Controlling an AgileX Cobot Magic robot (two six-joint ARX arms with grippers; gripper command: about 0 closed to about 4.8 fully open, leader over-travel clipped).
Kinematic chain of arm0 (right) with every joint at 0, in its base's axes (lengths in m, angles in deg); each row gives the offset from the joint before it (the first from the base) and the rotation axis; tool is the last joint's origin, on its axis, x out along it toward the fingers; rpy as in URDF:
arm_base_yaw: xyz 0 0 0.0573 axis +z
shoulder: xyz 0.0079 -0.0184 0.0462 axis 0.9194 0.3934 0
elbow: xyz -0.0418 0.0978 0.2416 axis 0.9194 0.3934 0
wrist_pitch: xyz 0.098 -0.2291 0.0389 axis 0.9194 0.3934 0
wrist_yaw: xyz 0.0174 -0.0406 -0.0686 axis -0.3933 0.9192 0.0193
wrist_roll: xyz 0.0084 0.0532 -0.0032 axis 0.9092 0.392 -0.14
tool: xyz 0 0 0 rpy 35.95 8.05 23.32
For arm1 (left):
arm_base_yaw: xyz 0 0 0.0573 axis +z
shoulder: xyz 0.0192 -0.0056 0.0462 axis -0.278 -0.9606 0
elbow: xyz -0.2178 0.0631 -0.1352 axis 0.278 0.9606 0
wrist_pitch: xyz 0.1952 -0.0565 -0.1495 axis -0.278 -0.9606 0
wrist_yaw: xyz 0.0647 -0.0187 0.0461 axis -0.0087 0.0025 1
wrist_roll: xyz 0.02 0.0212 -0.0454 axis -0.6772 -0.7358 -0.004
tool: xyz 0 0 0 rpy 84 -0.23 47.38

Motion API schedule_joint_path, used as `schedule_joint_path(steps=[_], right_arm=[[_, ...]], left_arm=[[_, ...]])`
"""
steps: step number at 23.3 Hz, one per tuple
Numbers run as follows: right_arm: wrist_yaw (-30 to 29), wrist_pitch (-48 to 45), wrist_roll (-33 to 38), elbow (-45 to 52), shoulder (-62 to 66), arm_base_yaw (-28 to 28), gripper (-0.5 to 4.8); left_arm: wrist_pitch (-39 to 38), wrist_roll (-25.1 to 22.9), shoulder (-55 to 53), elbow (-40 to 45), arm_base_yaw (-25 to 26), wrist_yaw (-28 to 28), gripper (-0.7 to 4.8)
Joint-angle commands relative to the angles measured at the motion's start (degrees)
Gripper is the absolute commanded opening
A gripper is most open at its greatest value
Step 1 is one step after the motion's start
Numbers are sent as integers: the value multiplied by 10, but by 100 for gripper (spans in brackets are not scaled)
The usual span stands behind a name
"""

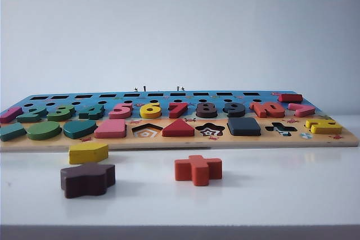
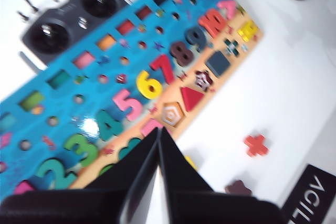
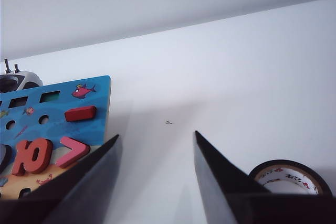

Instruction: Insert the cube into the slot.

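Two claws up off the board: left claw (image 2: pixel 159 145) pinched together above the number row, right claw (image 3: pixel 156 145) spread apart, holding nothing, past the board's (image 1: pixel 180 141) right edge. Cube (image 1: pixel 243 126) already flat in its slot beside the star hole. Job looks done; next, just pull away.

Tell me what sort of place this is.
Likely a robot test bench, not a playroom: a bare white table against a blank wall, a shape puzzle board, a radio controller behind it, and a tape roll.
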Motion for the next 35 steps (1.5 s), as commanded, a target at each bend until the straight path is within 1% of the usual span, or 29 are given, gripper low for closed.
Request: schedule_joint_path(steps=[1, 5, 9, 11, 12, 15, 18, 19, 24, 28, 32, 35], right_arm=[[0, -26, 2, 23, -25, 0, 247], [1, -32, -4, 49, -61, 0, 229], [1, -32, -6, 71, -96, 0, 203], [1, -33, -19, 75, -97, 0, 156], [1, -32, -25, 78, -97, 0, 119], [8, -32, -35, 79, -97, 0, 94], [9, -32, -51, 80, -97, 0, 4], [9, -32, -52, 80, -97, 0, -5], [10, -33, -61, 81, -97, 0, -5], [9, -51, -61, 99, -97, 0, -5], [9, -53, -61, 102, -97, 0, -5], [9, -54, -61, 102, -97, 0, -5]], left_arm=[[26, -2, 13, -1, 23, -2, 17], [40, -2, 28, 15, 45, -2, 17], [77, -2, 52, 60, 73, -2, 17], [95, -3, 65, 85, 89, -2, 17], [117, -2, 78, 111, 105, -2, 17], [144, -3, 99, 146, 129, -1, 17], [167, -3, 122, 177, 150, 4, 17], [173, -3, 129, 185, 156, 5, 17], [219, -5, 172, 234, 179, 7, 17], [267, -4, 228, 294, 195, 21, 17], [307, -3, 276, 344, 202, 50, 17], [332, 9, 310, 379, 202, 85, 17]])
